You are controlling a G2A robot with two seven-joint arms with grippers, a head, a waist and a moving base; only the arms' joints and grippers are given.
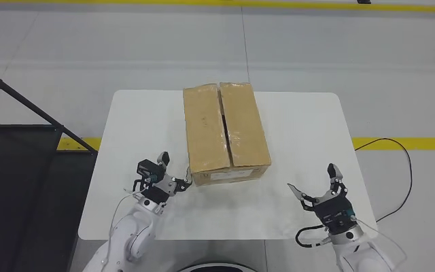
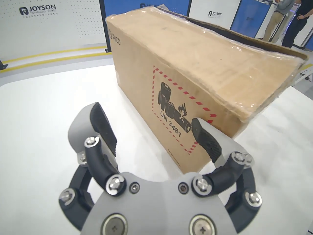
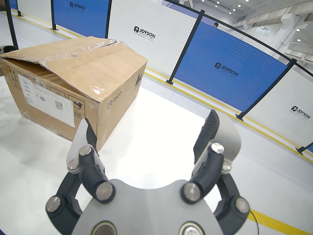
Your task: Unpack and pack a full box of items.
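Count: one box, one worktop, two hands with two fingers each.
Box (image 1: 226, 132): a brown cardboard carton, oblong, lying around the middle of the worktop, its long sides running away from the robot.
Box top: two flaps meet along a centre seam. In the right wrist view (image 3: 93, 67) their edges look ragged and a little raised at the near end, with shiny clear tape clinging to them.
Box faces: a white paper label is on the end nearest the robot. The long side seen in the left wrist view (image 2: 195, 74) bears a black battery-and-flame mark inside a red dashed border.
Worktop (image 1: 299, 122): white, smooth and matt, rectangular with rounded corners.
Left hand (image 1: 175, 170) (image 2: 146, 114): fingers spread apart, gripping nothing. It sits low, just beside the box's near left corner; whether one finger touches the cardboard cannot be told.
Right hand (image 1: 312, 178) (image 3: 149, 118): fingers spread wide apart, gripping nothing. It is above the near right part of the worktop, well apart from the box.
Fingers (image 3: 206, 133): silver metal plates faced with black ribbed rubber, hung on black curved links with round steel pins.
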